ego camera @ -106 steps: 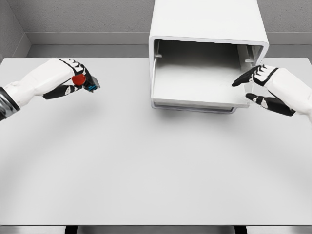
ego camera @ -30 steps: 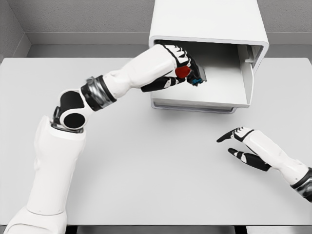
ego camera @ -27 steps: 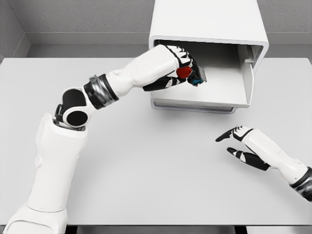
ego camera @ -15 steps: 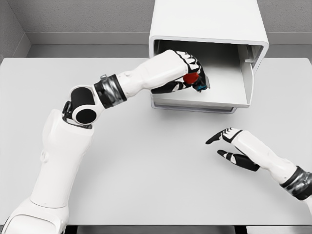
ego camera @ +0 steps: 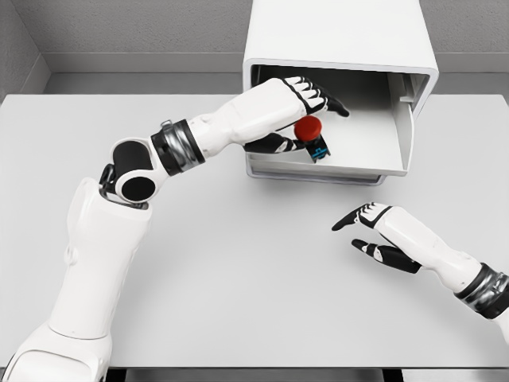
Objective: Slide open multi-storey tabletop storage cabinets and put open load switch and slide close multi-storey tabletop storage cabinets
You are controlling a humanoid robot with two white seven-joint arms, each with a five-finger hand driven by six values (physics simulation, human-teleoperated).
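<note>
The white storage cabinet [ego camera: 342, 36] stands at the back of the table with its bottom drawer [ego camera: 362, 151] slid out. The load switch [ego camera: 311, 137], with a red knob on a black and blue body, rests in the drawer near its front left. My left hand [ego camera: 314, 111] hovers over the drawer just above the switch, fingers spread, holding nothing. My right hand [ego camera: 366, 231] hangs open over the table, in front of the drawer and to the right.
The grey table [ego camera: 238, 270] spreads wide in front of the cabinet. My left arm [ego camera: 159, 151] crosses the table's left half toward the drawer. A grey wall runs behind the cabinet.
My left hand carried the switch into the drawer, then spread its fingers and let it go. My right hand drew back from the drawer and drifted left over the table.
</note>
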